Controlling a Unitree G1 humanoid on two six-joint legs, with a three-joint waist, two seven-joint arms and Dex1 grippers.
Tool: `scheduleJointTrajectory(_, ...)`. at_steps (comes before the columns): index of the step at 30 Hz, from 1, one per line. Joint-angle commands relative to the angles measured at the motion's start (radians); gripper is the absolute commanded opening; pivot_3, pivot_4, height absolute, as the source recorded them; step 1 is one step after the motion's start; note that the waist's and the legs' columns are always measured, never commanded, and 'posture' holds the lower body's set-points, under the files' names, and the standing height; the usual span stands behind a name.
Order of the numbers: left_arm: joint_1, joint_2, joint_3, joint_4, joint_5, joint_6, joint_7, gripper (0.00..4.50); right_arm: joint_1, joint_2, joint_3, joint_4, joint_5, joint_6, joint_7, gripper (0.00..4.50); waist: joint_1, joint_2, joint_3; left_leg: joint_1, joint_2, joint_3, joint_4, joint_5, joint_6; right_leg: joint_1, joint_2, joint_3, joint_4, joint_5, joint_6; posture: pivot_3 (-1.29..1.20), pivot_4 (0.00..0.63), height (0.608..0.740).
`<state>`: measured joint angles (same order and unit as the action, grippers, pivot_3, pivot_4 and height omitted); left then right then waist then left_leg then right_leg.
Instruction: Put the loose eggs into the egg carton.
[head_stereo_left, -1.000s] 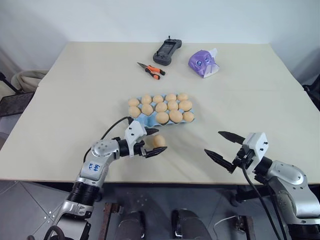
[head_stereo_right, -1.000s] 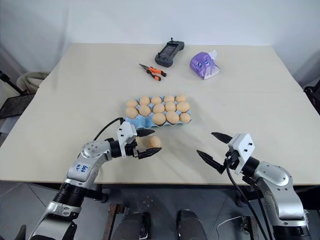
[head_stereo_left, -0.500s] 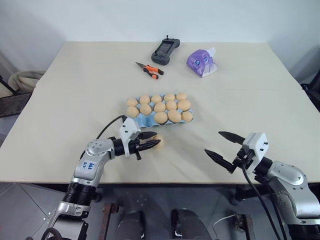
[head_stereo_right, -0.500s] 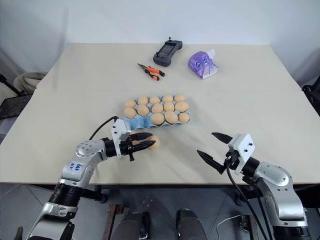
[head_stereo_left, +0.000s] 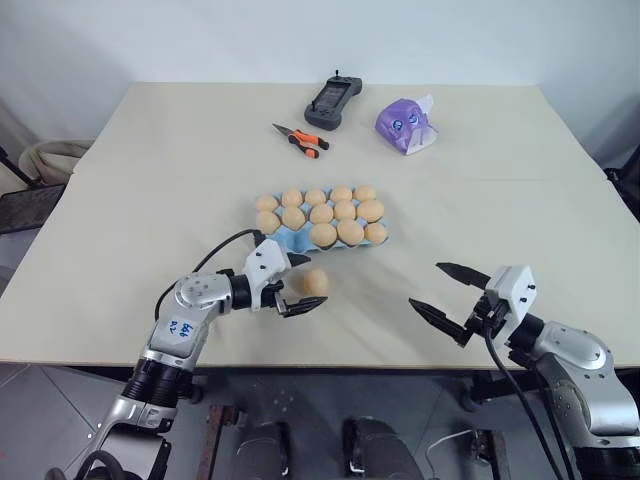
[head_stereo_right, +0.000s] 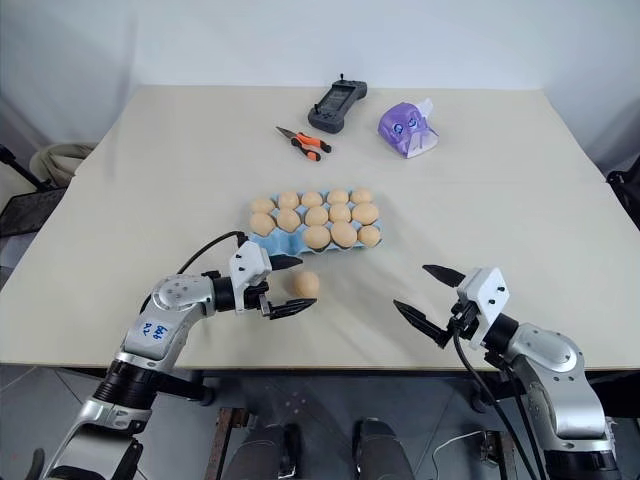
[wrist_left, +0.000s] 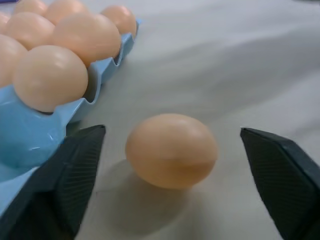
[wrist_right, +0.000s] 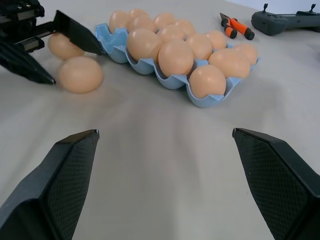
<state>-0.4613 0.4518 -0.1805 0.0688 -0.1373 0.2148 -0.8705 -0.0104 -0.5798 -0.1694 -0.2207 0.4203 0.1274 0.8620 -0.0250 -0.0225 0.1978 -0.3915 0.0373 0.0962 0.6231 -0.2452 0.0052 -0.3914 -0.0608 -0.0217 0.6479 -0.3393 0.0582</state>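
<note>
One loose egg (head_stereo_left: 318, 281) lies on the table just in front of the light-blue egg carton (head_stereo_left: 290, 240), which holds several eggs and has bare cups at its near left end. My left gripper (head_stereo_left: 311, 283) is open, a fingertip on either side of this egg with a gap on each side (wrist_left: 171, 150). A second loose egg (wrist_right: 62, 46) shows on the table past the left gripper's fingers (wrist_right: 75, 32). My right gripper (head_stereo_left: 427, 286) hangs open and empty over the table's near right part, well away from the eggs.
At the far side lie a dark handheld controller (head_stereo_left: 331, 100), orange-handled pliers (head_stereo_left: 302, 141) and a purple tissue pack (head_stereo_left: 405, 126). The table's front edge (head_stereo_left: 350, 365) runs just behind both grippers. Bare table lies right of the carton.
Half a second ago the left gripper's fingers were nearly shut, tips at the egg; they have now spread wide again. The egg still lies in the same spot. The right arm is still.
</note>
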Motion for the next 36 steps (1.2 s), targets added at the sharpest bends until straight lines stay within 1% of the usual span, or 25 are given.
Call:
scheduleJointTrajectory(1, -0.010, 0.010, -0.026, -0.014, 0.034, 0.009, 0.002, 4.46, 0.003, 0.007, -0.013, -0.013, 0.012, -0.020, -0.003, 4.50, -0.001, 0.000, 0.000, 0.000, 0.000, 0.000, 0.000, 0.000, 0.000, 0.000, 0.000, 0.000, 0.000, 0.000, 0.000, 0.00, 0.150, 0.740)
scheduleJointTrajectory(9, 0.011, -0.015, -0.056, 0.009, 0.049, 0.079, 0.013, 4.46, 0.009, 0.012, -0.011, -0.022, 0.009, -0.018, -0.012, 4.50, 0.000, 0.000, 0.000, 0.001, 0.000, 0.000, -0.001, 0.000, 0.000, 0.001, 0.000, 0.000, 0.000, 0.000, 0.000, 0.00, 0.150, 0.740)
scheduleJointTrajectory(12, 0.013, -0.015, -0.055, -0.007, 0.042, 0.096, 0.012, 3.92, 0.007, 0.011, -0.013, -0.022, 0.007, -0.019, -0.015, 4.50, -0.001, 0.000, 0.000, 0.002, 0.000, 0.000, -0.001, 0.000, 0.000, 0.001, 0.000, 0.000, 0.000, 0.000, 0.000, 0.00, 0.150, 0.740)
scheduleJointTrajectory(13, 0.013, -0.014, -0.053, -0.010, 0.041, 0.094, 0.011, 3.53, 0.005, 0.010, -0.014, -0.021, 0.007, -0.019, -0.016, 4.50, -0.001, 0.000, 0.000, 0.002, 0.000, 0.000, -0.001, 0.000, 0.000, 0.001, 0.000, 0.000, 0.000, 0.000, 0.000, 0.00, 0.150, 0.740)
scheduleJointTrajectory(14, 0.013, -0.011, -0.050, -0.013, 0.041, 0.100, 0.012, 3.29, 0.002, 0.009, -0.014, -0.021, 0.007, -0.018, -0.016, 4.50, -0.001, 0.000, 0.000, 0.002, 0.000, 0.000, -0.001, 0.000, 0.000, 0.001, 0.000, 0.000, 0.001, 0.000, 0.000, 0.00, 0.150, 0.740)
scheduleJointTrajectory(15, 0.015, -0.004, -0.047, -0.017, 0.039, 0.102, 0.007, 2.89, 0.001, 0.008, -0.014, -0.021, 0.008, -0.018, -0.017, 4.50, -0.001, 0.000, 0.000, 0.002, 0.000, 0.000, -0.001, 0.000, 0.000, 0.001, 0.000, 0.000, 0.001, 0.000, 0.000, 0.00, 0.150, 0.740)
scheduleJointTrajectory(17, 0.020, 0.009, -0.039, -0.024, 0.035, 0.111, -0.001, 2.45, -0.003, 0.006, -0.014, -0.020, 0.009, -0.017, -0.016, 4.50, -0.002, 0.000, 0.000, 0.002, 0.000, 0.000, -0.001, 0.000, 0.000, 0.001, 0.000, 0.000, 0.001, 0.000, 0.000, 0.00, 0.150, 0.740)
scheduleJointTrajectory(18, 0.022, 0.014, -0.037, -0.026, 0.033, 0.114, -0.004, 2.35, -0.004, 0.006, -0.014, -0.019, 0.010, -0.016, -0.015, 4.50, -0.002, 0.000, 0.000, 0.002, 0.000, 0.000, -0.001, 0.000, 0.000, 0.001, 0.000, 0.000, 0.001, 0.000, 0.000, 0.00, 0.150, 0.740)
scheduleJointTrajectory(21, 0.031, 0.017, -0.011, -0.038, 0.009, 0.107, -0.007, 2.21, -0.012, -0.001, -0.012, -0.016, 0.017, -0.009, -0.003, 4.50, -0.002, 0.000, 0.000, 0.002, 0.000, 0.000, -0.001, 0.000, 0.000, 0.001, 0.000, 0.000, 0.001, 0.000, 0.000, 0.00, 0.150, 0.740)
scheduleJointTrajectory(23, 0.036, 0.011, 0.025, -0.054, -0.031, 0.102, -0.017, 2.21, -0.013, -0.025, -0.011, -0.027, 0.039, 0.009, 0.038, 4.50, -0.002, 0.000, 0.000, 0.002, 0.000, 0.000, -0.001, 0.000, 0.000, 0.001, 0.000, 0.000, 0.001, 0.000, 0.000, 0.00, 0.150, 0.740)
scheduleJointTrajectory(27, 0.035, 0.017, 0.104, -0.090, -0.129, 0.114, -0.057, 2.21, 0.004, -0.108, -0.034, -0.071, 0.096, 0.059, 0.138, 4.50, -0.001, 0.000, 0.000, 0.001, 0.000, 0.000, -0.001, 0.000, 0.000, 0.001, 0.000, 0.000, 0.000, 0.000, 0.000, 0.00, 0.150, 0.740)
scheduleJointTrajectory(31, 0.016, 0.033, 0.186, -0.089, -0.208, 0.136, -0.069, 2.21, 0.026, -0.176, -0.059, -0.115, 0.140, 0.097, 0.185, 4.50, 0.000, 0.000, 0.000, 0.000, 0.000, 0.000, -0.002, 0.000, 0.000, 0.000, 0.000, 0.000, -0.001, 0.000, 0.000, 0.00, 0.150, 0.740)
scheduleJointTrajectory(32, 0.003, 0.039, 0.202, -0.078, -0.215, 0.149, -0.060, 2.21, 0.028, -0.185, -0.065, -0.122, 0.149, 0.105, 0.188, 4.50, 0.000, 0.000, 0.000, 0.000, 0.000, 0.000, -0.002, 0.000, 0.000, 0.000, 0.000, 0.000, -0.001, 0.000, 0.000, 0.00, 0.150, 0.740)
scheduleJointTrajectory(35, -0.048, 0.037, 0.231, -0.008, -0.183, 0.103, -0.010, 2.21, 0.025, -0.193, -0.072, -0.132, 0.160, 0.123, 0.183, 4.50, 0.001, -0.001, 0.000, 0.000, 0.000, 0.000, -0.001, 0.000, 0.000, 0.000, 0.000, 0.000, -0.002, 0.000, 0.000, 0.00, 0.150, 0.740)
scheduleJointTrajectory(36, -0.090, 0.024, 0.223, 0.051, -0.153, 0.070, 0.014, 2.21, 0.017, -0.185, -0.066, -0.126, 0.151, 0.121, 0.171, 4.50, 0.001, -0.001, 0.000, 0.000, 0.000, 0.000, -0.001, 0.000, 0.000, 0.000, 0.000, 0.000, -0.002, 0.000, 0.000, 0.00, 0.150, 0.740)
